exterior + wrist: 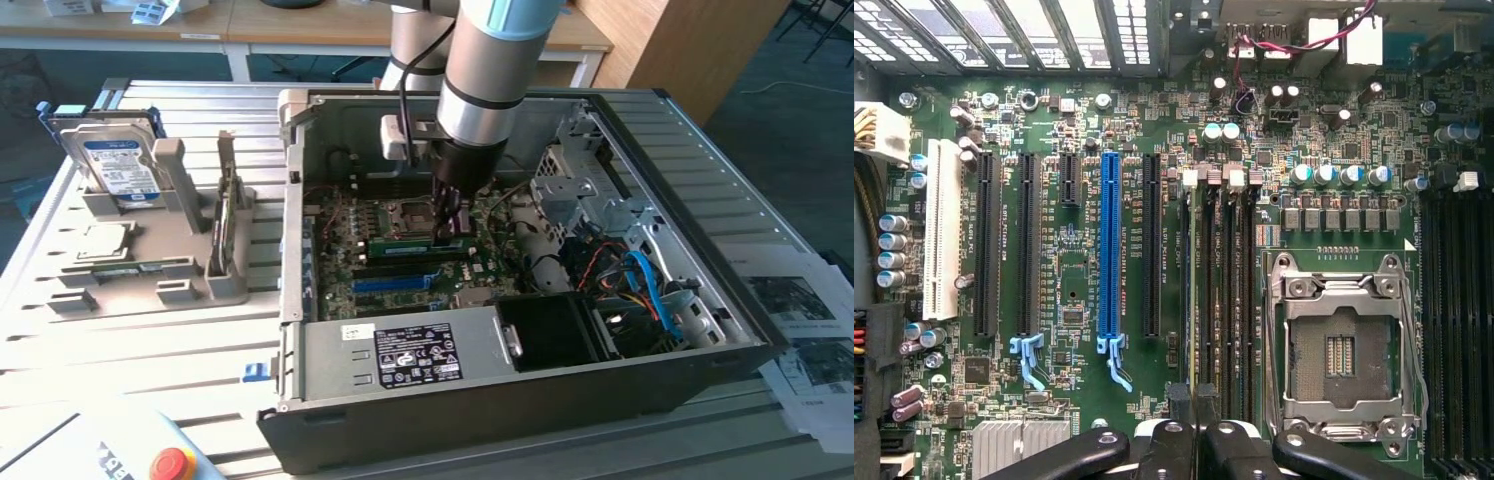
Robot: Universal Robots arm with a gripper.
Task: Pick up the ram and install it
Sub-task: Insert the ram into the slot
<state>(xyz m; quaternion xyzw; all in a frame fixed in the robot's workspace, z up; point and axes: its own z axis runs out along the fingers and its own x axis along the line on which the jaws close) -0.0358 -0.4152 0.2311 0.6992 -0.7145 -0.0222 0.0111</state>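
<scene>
The ram (400, 243) is a thin green stick lying level along the memory slots beside the empty processor socket (411, 212), inside the open computer case (534, 390). My gripper (451, 232) reaches straight down into the case and is shut on the ram at its end nearer the exterior view's right. In the wrist view the ram (1194, 290) shows edge-on as a thin strip running from my black fingertips (1179, 405) along the memory slots (1229, 290). My gripper (1194, 415) stands between the blue slot (1111, 250) and the processor socket (1342, 350). I cannot tell whether the ram is pressed home.
A grey fixture (187, 290) at the exterior view's left holds a hard drive (114, 165) and a dark stick standing on edge (224, 215). The power supply (400, 355) and cables (641, 280) crowd the case. A red button (170, 463) sits at the front; papers (801, 340) lie at the right.
</scene>
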